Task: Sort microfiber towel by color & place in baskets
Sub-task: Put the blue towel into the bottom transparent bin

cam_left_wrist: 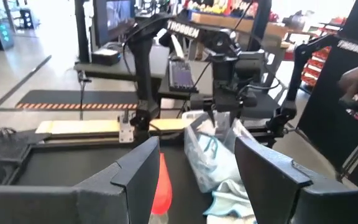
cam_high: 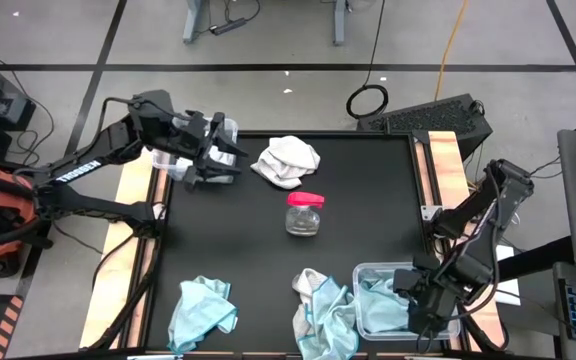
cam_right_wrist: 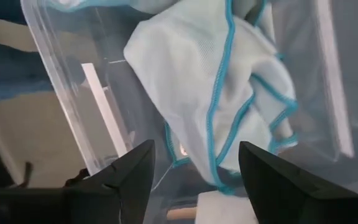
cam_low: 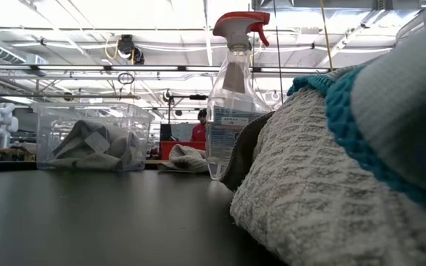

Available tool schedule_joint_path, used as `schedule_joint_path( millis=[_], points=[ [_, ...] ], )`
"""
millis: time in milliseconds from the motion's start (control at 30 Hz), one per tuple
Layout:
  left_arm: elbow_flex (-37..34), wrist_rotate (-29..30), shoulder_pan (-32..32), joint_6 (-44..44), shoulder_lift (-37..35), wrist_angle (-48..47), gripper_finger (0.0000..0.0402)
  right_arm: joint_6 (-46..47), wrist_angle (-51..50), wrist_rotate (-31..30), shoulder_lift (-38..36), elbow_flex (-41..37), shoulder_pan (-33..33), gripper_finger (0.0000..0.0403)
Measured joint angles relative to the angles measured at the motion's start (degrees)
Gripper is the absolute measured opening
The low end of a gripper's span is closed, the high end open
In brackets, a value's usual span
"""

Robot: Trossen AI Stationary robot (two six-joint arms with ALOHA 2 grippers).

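A light blue microfiber towel with teal stitched edges (cam_right_wrist: pixel 229 93) lies crumpled inside the clear plastic rectangular basket (cam_high: pixel 368 275) at the near right corner of the black table (cam_high: pixel 368 190). The right gripper (cam_high: pixel 430 312) hangs over that basket's outer end, its arm bent back toward the table's right edge; its dark fingers (cam_right_wrist: pixel 126 171) stand apart with nothing between them, the towel lying just below. More towels lie loose: a pale blue one (cam_high: pixel 203 310) near the front left, a mixed white-and-blue heap (cam_high: pixel 318 305) touching the basket's left side, and a white bundle (cam_high: pixel 286 160) near the far edge. The left gripper (cam_high: pixel 218 150) reaches in from the far left over the second clear basket (cam_low: pixel 87 137), jaws parted and empty.

The low view best shows that second basket's contents, grey-white cloths with a small white tag, with another pale cloth beside it. That view also shows the clear spray bottle with a red trigger head (cam_low: pixel 231 96), which from above reads as a red-capped jar at mid-table. The left wrist view looks across at the right arm above its basket.
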State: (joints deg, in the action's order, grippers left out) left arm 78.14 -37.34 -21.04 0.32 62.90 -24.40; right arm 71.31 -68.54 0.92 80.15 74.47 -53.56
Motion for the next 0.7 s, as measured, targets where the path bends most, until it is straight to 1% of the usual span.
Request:
schedule_joint_path(
  millis=[100, 267, 367, 500, 700],
  points=[
    [1.3, 1.0, 1.7, -2.6, -0.5, 0.3, 0.0214, -3.7, -0.1, -1.8, -0.5, 0.3, -0.2, 0.0222],
    [3.0, 3.7, 7.2, -5.6, -0.5, 3.5, 0.0214, -7.6, -0.9, -4.8, -2.8, 0.3, -0.2, 0.0222],
    [3.1, 7.2, 11.1, -6.0, -0.4, 7.0, 0.0214, -8.4, -0.8, -8.0, -4.8, 0.3, -0.2, 0.0222],
    [3.2, 13.7, 16.3, -6.0, -0.1, 7.4, 0.0214, -11.0, -0.7, -11.5, -7.5, 0.3, -0.2, 0.0222],
    [3.1, 18.2, 23.4, -6.0, 2.2, 7.3, 0.0214, -12.3, -0.3, -17.4, -10.8, 0.3, -0.1, 0.0222]
  ],
)
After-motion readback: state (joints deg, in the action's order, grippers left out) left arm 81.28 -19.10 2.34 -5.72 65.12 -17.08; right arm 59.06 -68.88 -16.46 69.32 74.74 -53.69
